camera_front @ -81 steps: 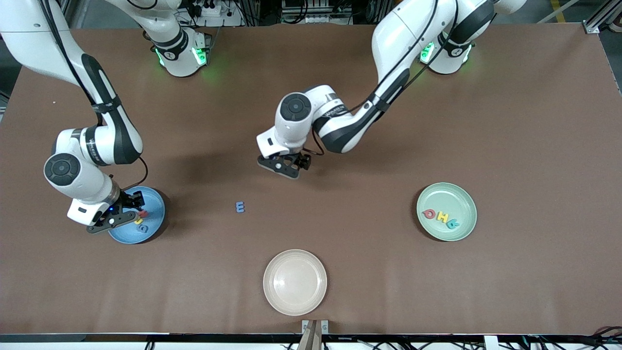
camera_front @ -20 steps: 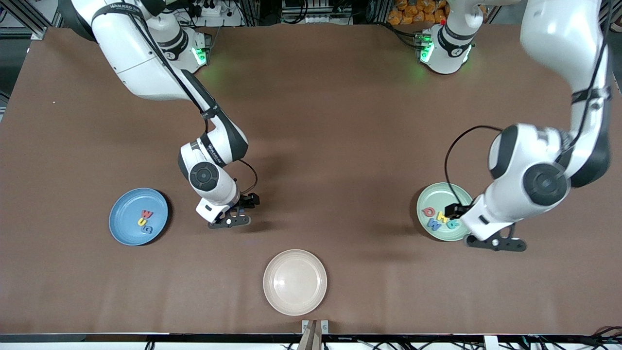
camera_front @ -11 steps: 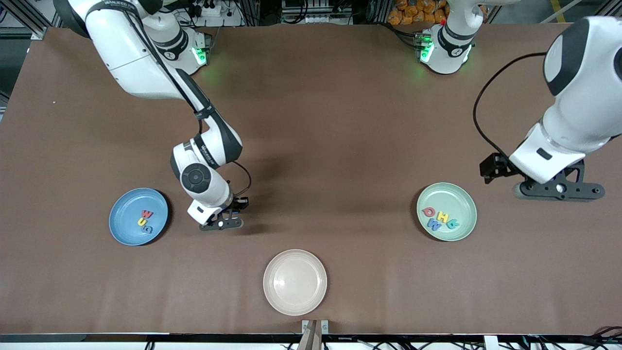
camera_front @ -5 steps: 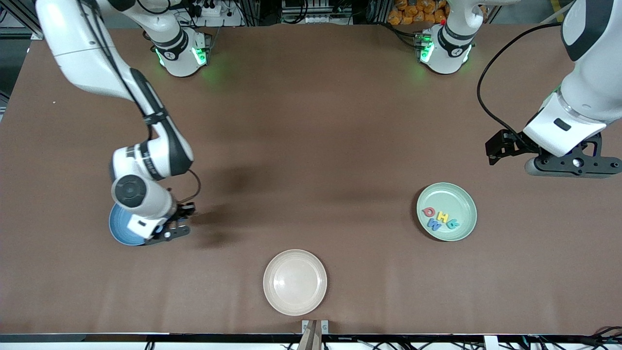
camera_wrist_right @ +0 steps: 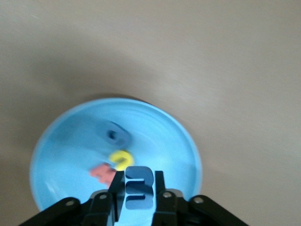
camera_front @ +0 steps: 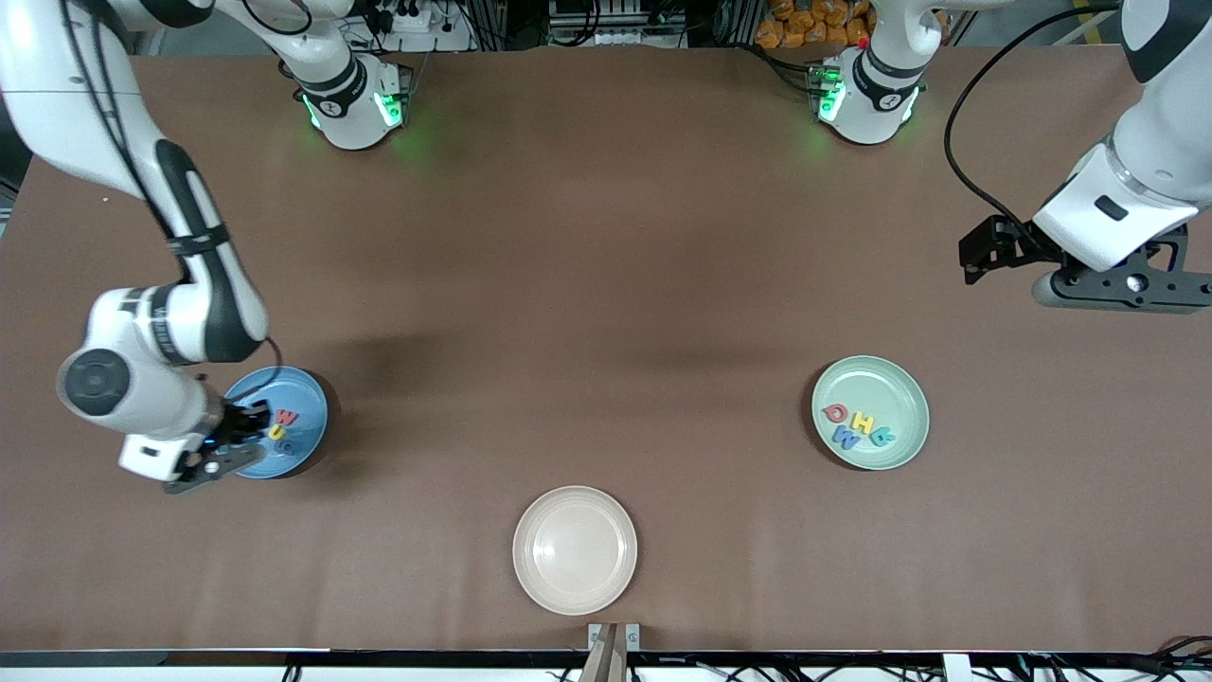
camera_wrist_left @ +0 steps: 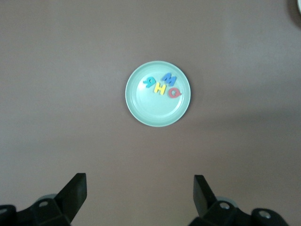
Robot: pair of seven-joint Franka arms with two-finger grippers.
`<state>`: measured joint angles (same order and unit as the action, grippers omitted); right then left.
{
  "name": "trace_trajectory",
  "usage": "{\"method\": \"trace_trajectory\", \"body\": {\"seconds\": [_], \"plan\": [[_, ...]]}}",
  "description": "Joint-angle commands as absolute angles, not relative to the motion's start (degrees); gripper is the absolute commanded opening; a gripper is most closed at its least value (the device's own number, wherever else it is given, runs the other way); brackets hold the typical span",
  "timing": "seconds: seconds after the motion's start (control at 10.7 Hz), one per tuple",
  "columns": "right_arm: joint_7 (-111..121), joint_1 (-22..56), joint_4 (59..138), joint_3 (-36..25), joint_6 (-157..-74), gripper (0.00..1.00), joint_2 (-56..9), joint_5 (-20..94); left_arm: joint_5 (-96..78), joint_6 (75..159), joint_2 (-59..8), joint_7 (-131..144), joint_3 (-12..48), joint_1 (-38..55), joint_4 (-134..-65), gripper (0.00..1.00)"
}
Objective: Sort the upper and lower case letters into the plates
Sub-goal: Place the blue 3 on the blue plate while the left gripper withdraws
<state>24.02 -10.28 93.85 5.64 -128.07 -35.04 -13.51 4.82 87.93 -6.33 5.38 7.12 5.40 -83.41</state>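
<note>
One blue letter [camera_wrist_right: 138,187] is sitting clamped between the right gripper [camera_wrist_right: 137,197] fingers, directly over the blue plate [camera_wrist_right: 178,141]; release is pending. Left gripper [camera_wrist_left: 140,193] is waiting, fingers apart, well away from that plate.

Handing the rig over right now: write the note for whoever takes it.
Right gripper: over the sky-blue round plate, small blue letter piece between its fingers, not yet dropped.
Left gripper: open, empty, waiting above the table at its own end.
Done: three letters lie in the blue plate, four letters in the mint-green round plate.
Left: release the blue letter. The cream-beige plate stays unused.
</note>
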Motion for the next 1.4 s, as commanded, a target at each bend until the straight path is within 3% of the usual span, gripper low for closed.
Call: {"method": "trace_trajectory", "body": {"seconds": [0.0, 0.19, 0.56, 0.84, 1.03, 1.31], "plan": [[25.84, -14.58, 93.43, 7.03, -127.62, 1.0, -34.98, -13.45, 2.47, 87.98, -1.68, 3.7, 6.94, 5.1, -89.72, 1.0], [25.23, -13.98, 93.25, 7.29, -127.7, 1.0, -34.98, -13.18, 1.06, 87.98, 0.61, 3.43, 5.46, 5.36, -93.15, 1.0], [25.4, -13.27, 93.43, 7.99, -124.21, 1.0, -34.37, -13.1, 1.05, 86.75, 1.32, 1.85, 4.93, 5.1, -93.95, 1.0], [25.14, -13.1, 94.3, 10.71, -121.03, 1.0, -32.09, -13.09, 1.05, 86.57, 1.41, -2.7, 1.06, 5.19, -94.04, 1.0], [25.14, -12.13, 101.38, 10.72, -124.69, 1.0, -27.63, -13.62, 1.05, 86.49, 1.32, -3.0, 0.97, 4.92, -93.78, 1.0], [21.47, -11.34, 118.26, 10.72, -133.49, 1.0, -16.29, -13.8, 1.67, 86.4, 1.06, -2.73, 0.97, 5.01, -93.34, 1.0]]}}
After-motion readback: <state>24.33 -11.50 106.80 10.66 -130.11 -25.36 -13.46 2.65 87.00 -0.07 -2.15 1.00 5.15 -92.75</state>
